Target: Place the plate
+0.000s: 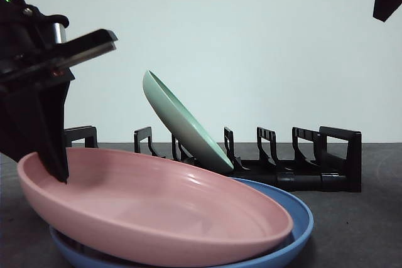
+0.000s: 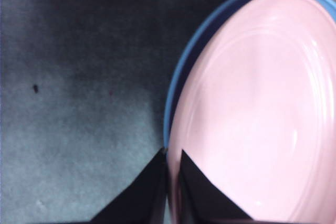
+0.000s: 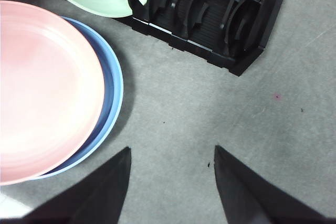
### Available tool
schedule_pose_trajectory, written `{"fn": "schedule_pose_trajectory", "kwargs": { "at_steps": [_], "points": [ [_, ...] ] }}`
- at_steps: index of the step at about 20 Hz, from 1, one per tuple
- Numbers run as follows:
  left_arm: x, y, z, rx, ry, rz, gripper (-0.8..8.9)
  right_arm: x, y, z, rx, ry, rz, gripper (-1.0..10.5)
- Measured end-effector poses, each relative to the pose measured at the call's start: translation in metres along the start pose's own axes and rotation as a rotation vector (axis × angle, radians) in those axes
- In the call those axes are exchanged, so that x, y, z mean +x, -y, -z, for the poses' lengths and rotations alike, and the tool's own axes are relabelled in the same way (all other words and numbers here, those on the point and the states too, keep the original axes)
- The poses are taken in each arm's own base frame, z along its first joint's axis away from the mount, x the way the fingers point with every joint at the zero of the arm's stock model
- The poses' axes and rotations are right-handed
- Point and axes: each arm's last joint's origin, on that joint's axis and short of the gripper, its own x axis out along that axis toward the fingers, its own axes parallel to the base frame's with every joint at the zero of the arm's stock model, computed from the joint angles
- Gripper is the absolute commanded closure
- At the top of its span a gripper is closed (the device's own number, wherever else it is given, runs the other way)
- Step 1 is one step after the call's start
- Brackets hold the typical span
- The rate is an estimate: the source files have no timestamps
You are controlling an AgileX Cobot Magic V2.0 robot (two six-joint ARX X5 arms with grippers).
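Left gripper (image 2: pixel 170 163): clenched on the rim of the round pink plastic plate (image 1: pixel 157 211), which lies tilted on the round blue plate (image 1: pixel 295 230).
Right gripper (image 3: pixel 170 156): released, waiting above the grey bench (image 3: pixel 210 103).
Risk: the thin rim grip may slip while lowering onto the blue plate, knocking the leaning green plate (image 1: pixel 182 123).

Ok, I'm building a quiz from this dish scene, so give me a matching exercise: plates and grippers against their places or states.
Things:
1. pink plate
2. blue plate
3. green plate
4. right gripper

States:
A. leaning in the black rack
B. open above bare table
C. lowest of the stack
D. rim pinched by the left gripper

Pairs: 1-D, 2-C, 3-A, 4-B
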Motion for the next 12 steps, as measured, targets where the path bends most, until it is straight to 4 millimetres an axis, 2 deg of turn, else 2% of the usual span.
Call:
{"fn": "schedule_pose_trajectory", "kwargs": {
  "at_steps": [7, 12],
  "points": [
    [0.015, 0.003, -0.006, -0.006, 0.007, 0.006, 8.02, 0.000, 0.000, 0.000, 0.000, 0.000, 0.000, 6.9],
    [0.017, 0.002, -0.005, -0.008, -0.011, -0.010, 6.70, 0.000, 0.000, 0.000, 0.000, 0.000, -0.001, 6.9]
  ]
}}
